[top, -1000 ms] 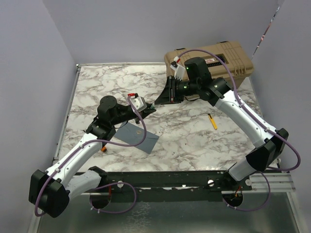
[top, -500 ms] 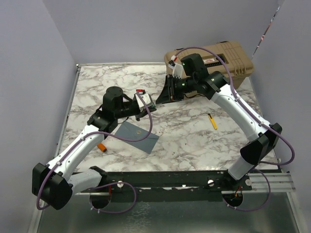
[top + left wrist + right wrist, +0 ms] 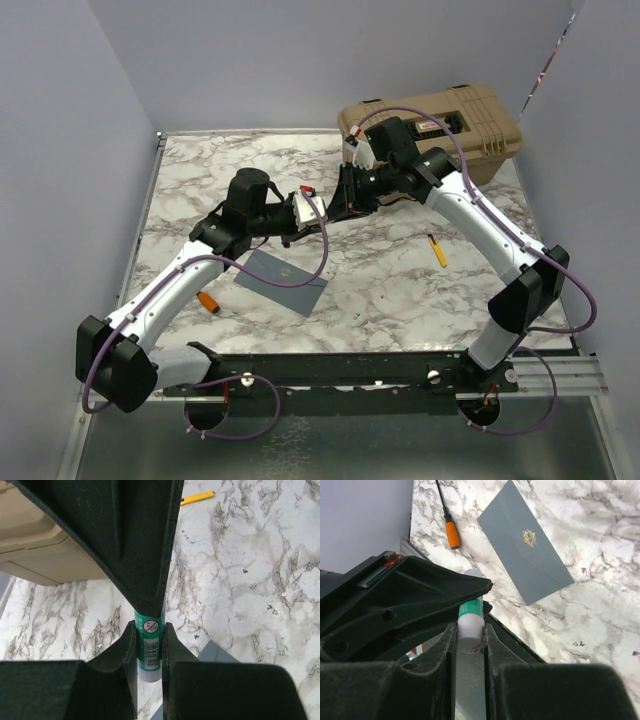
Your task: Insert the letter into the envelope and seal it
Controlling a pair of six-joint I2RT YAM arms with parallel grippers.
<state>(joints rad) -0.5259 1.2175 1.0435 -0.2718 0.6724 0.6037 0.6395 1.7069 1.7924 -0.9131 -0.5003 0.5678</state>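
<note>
Both arms were found meeting in mid-air above the tabletop [image 3: 400, 290], sharing one glue stick [image 3: 470, 611]. The left end effector [image 3: 149, 632] was pinched on the green labelled barrel. The right end effector [image 3: 470, 630] was pinched on the white end of the same stick, taken to be the cap, though this could not be confirmed. The envelope [image 3: 286, 281] was lying flat and unheld on the tabletop, below and to the near side of the end effectors, gold mark up. Whether its flap was open could not be told. The letter was not seen in any view; it was judged possibly inside the envelope already, but this was not verified. The step in hand was judged to be uncapping for sealing. Risks noted: if the two ends are pulled off-axis, the barrel could be twisted out of the left pinch and dropped onto the envelope or tabletop. If the pinch on the white end is shallow, it could slip before separation. Once glue is applied, the unheld envelope could be dragged across the smooth marble, and the glue smeared off the flap.
</note>
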